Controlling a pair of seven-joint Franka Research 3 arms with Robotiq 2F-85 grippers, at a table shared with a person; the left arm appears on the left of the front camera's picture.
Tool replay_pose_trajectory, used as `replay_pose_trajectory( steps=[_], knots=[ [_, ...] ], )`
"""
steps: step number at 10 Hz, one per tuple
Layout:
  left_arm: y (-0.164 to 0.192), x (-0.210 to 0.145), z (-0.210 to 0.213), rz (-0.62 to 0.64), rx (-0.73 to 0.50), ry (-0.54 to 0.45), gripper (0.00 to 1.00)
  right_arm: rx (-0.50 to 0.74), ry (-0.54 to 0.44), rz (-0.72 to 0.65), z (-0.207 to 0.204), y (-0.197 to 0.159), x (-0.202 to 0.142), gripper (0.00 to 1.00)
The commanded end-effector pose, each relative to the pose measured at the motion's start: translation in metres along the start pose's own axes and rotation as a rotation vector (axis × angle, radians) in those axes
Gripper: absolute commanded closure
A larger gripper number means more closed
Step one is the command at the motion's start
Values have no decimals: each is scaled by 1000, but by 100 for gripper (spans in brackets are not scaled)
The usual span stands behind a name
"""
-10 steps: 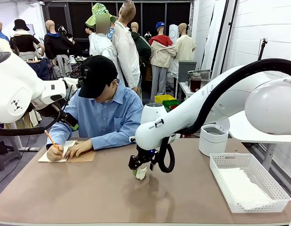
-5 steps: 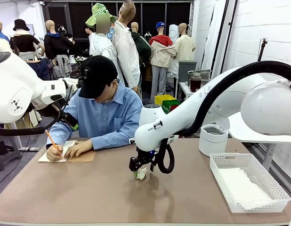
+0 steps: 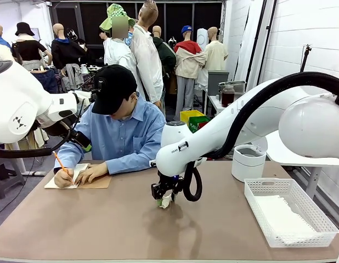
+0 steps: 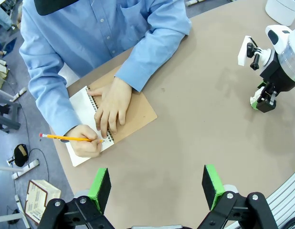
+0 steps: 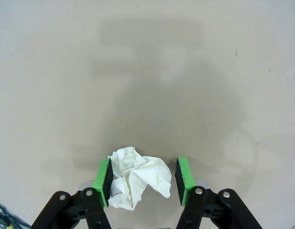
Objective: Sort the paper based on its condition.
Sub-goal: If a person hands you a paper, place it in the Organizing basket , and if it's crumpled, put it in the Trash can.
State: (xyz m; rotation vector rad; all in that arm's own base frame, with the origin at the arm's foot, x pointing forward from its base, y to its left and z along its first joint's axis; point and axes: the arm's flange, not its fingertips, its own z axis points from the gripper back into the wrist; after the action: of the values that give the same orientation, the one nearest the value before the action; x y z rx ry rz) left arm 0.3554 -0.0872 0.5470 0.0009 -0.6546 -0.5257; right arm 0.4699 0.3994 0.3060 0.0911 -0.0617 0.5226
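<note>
A wide brown table (image 3: 76,230) spread across the scene, its near left and near middle bare and free for movement. The white right arm (image 3: 224,129) reached in over the table's right side to its middle. A person in a blue shirt (image 3: 125,137) sat at the table's far edge, towards its left, with one hand (image 4: 111,102) flat on a spiral-bound notebook (image 4: 138,107) lying along that edge. A white lattice basket (image 3: 257,189) sat at the table's right edge by the near corner, holding flat white sheets (image 3: 282,216). A round white container (image 3: 249,161) stood farther back on the table's right side. The left gripper (image 4: 156,183) hung above the table's left part, jaws wide with nothing between them. The right gripper (image 3: 164,201) pointed down, low over the table's middle, jaws part-way in around a crumpled paper (image 5: 138,179). One pad touched the wad; the other stood just clear. The person's other hand (image 4: 85,145) held a yellow pencil (image 4: 66,138) over the notebook.
</note>
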Motion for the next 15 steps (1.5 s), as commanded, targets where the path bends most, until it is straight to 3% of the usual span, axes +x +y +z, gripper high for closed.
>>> replay_pose_trajectory(
  steps=[1,3,9,11,15],
  knots=[
    [1,0,0,3,-1,0,0,-26,-44,9,-7,4,8,33],
    [1,0,0,3,-1,0,0,-24,-53,3,-5,4,8,71],
    [1,0,0,3,-1,0,0,-29,6,-12,16,11,8,71],
    [1,0,0,3,-1,0,0,-60,-19,-62,44,-6,5,71],
    [1,0,0,3,-1,0,0,-140,-134,-295,118,-61,-9,71]
  ],
)
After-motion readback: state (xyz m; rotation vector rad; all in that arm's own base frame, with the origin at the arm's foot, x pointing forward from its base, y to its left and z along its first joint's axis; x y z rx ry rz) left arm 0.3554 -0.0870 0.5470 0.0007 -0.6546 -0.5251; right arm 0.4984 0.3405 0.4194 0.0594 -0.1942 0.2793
